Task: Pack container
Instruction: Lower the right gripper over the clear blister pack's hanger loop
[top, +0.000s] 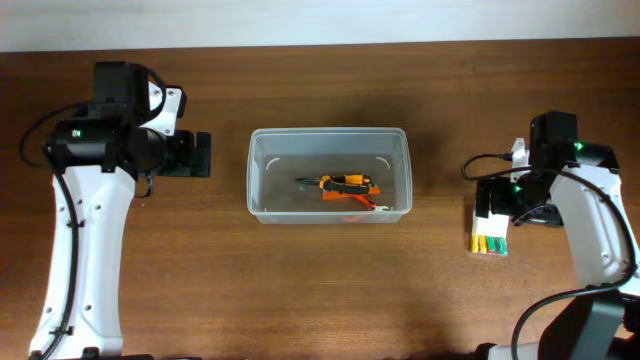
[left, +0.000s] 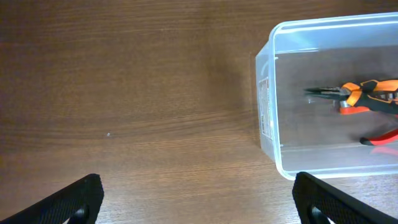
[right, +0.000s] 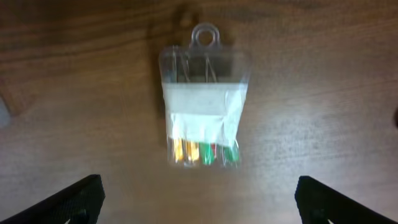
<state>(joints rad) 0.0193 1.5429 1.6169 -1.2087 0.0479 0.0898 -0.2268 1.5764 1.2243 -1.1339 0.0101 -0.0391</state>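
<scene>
1. The left arm (top: 85, 230) stands to the left of the container (top: 250, 190). Its wrist is turned down, so the left pincer (left: 198, 202) faces the bare wooden surface (left: 124, 93) near the container's left end wall.
2. That pincer's two fingers (left: 78, 198) sit at the lower corners of the left wrist view, spread wide. Nothing lies between them and it grips nothing.
3. The right arm (top: 600, 230) stands well to the right of the container, wrist also turned down. The right pincer (right: 199, 202) hangs over a small clear pack (right: 204, 112).
4. This pincer's jaws are likewise at full spread. Neither finger touches the pack, which lies flat on the surface to the right of the container, so this pincer has hold of nothing either.
5. There is one container: a clear plastic tub with rounded corners, upright and uncovered. It stands between the two arms and apart from both.
6. Inside the container there seem to be two hand tools. One is a pair of long-nose pliers (top: 345, 184) with orange and black handles. The other is a red-handled tool (left: 382, 137) just beside the pliers, toward the near wall. They overlap, so the count is not certain.
7. There is one pack. It has a hang-hole at one end, a white label across the middle, and yellow and green pieces at the other end. The pieces are too blurred to count.
</scene>
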